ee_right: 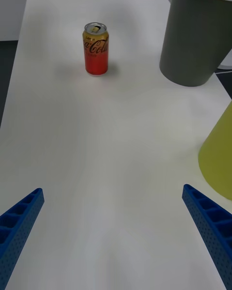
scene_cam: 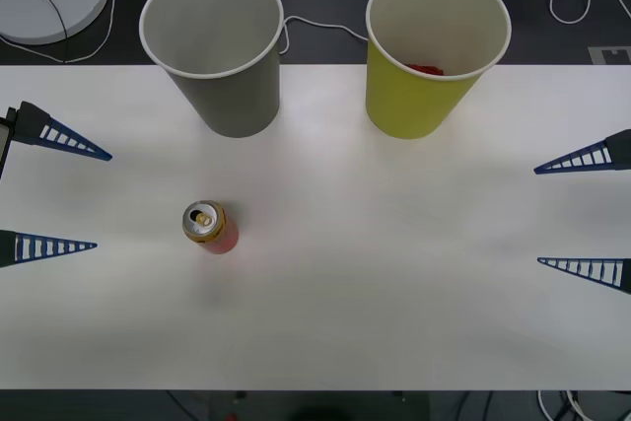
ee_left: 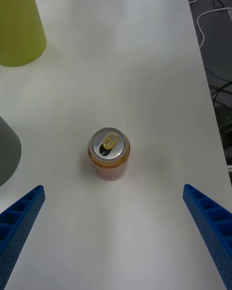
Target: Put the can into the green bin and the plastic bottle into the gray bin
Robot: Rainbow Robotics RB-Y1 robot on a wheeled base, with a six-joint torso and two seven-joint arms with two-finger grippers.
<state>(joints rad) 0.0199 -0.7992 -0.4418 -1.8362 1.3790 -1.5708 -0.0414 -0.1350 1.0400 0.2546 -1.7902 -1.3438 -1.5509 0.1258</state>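
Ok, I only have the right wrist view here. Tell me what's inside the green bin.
Observer: In the front view, something red lies low inside the green bin. I can't tell what it is.
Operator: Now report the left gripper.
Observer: The left gripper is at the left edge of the table, fingers open and touching nothing.
Operator: Say which gripper is closer to the can.
Observer: The can stands upright, clearly nearer the left gripper than the right gripper, which is also open.
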